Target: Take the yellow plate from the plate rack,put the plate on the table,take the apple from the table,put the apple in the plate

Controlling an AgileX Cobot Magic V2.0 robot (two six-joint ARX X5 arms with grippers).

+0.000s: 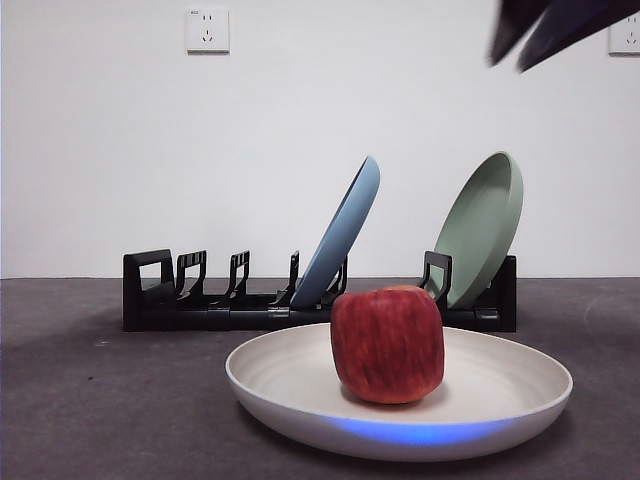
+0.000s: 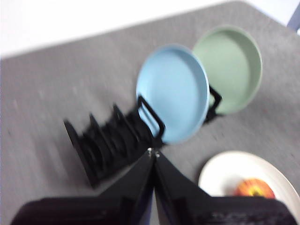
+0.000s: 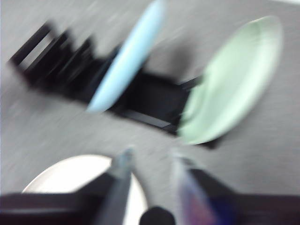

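Front view is showing you the apple (image 1: 388, 344) sitting inside the yellow plate (image 1: 290, 385), which is lying flat on the table (image 1: 90, 400) at the lower centre of the frame. Behind it, across the middle of the frame, the plate rack (image 1: 210, 300) is holding a light blue plate (image 1: 342, 234) and a sage green plate (image 1: 484, 226), both leaning in their slots. You are seeing a dark gripper tip in the upper right corner, high above everything. Left wrist picture is showing you the left gripper (image 2: 153, 153) with its jaws pressed together on nothing, hanging over the rack, the apple and plate at the lower right. Right wrist picture is badly blurred, yet the right gripper (image 3: 150, 157) is showing its jaws spread apart, clear of the plate.
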